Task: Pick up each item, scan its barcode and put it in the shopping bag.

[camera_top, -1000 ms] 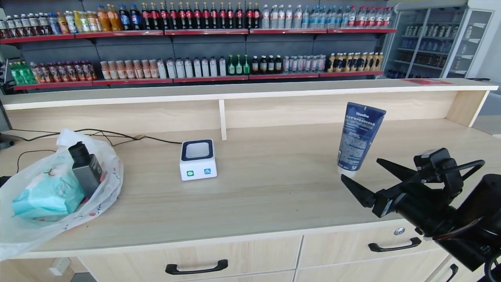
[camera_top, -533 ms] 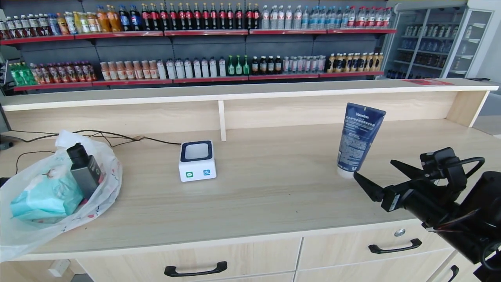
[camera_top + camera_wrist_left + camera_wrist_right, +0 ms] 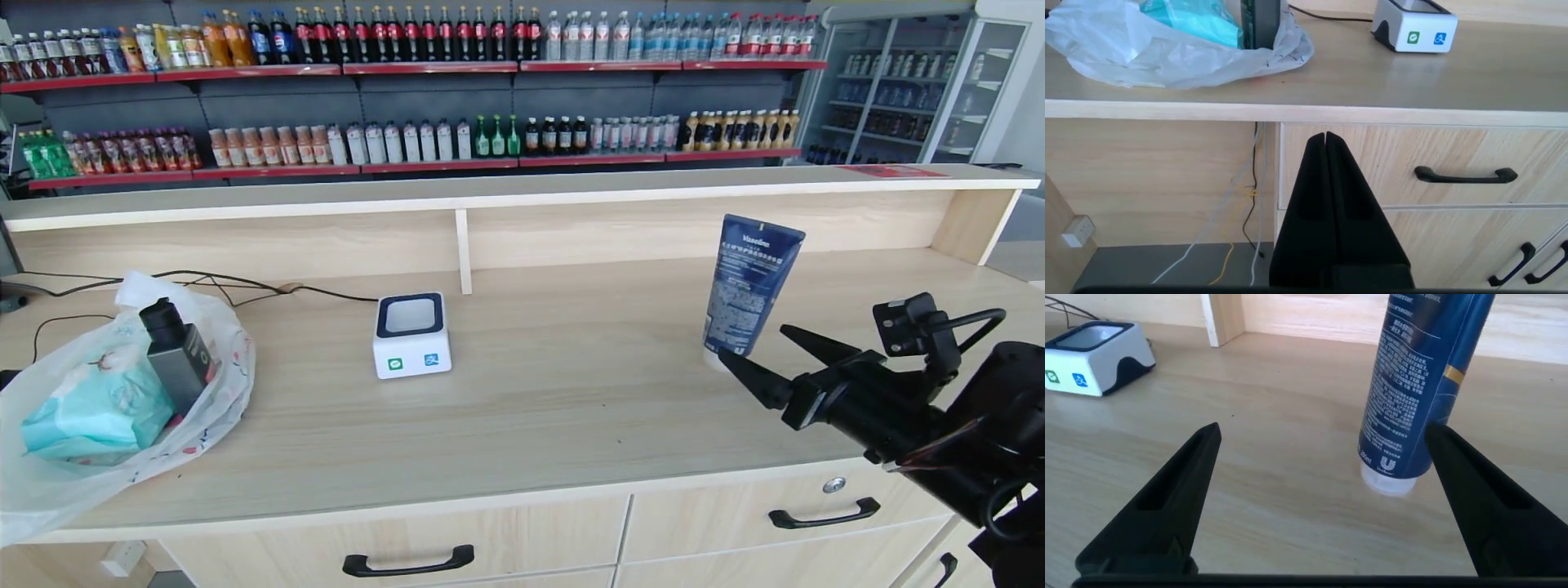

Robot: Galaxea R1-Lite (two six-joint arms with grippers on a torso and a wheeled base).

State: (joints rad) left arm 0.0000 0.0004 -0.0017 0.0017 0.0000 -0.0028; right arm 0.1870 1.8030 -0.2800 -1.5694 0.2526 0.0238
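The blue tube (image 3: pixel 753 282) stands cap-down at the right of the counter (image 3: pixel 531 408), long axis near upright, just beyond the spread, empty fingers of the right gripper (image 3: pixel 751 341) and not yet between them. That arm, much the nearer, points in low from the near right, level with the tube's cap end; the left gripper (image 3: pixel 1327 140) is just off the counter's near edge, slightly above its top, fingers pressed together on nothing

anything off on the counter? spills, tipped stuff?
Nothing spilled or damaged. The tube stands on its cap near the open right gripper. In the bag, the dark bottle leans on a teal pack. The scanner sits square.
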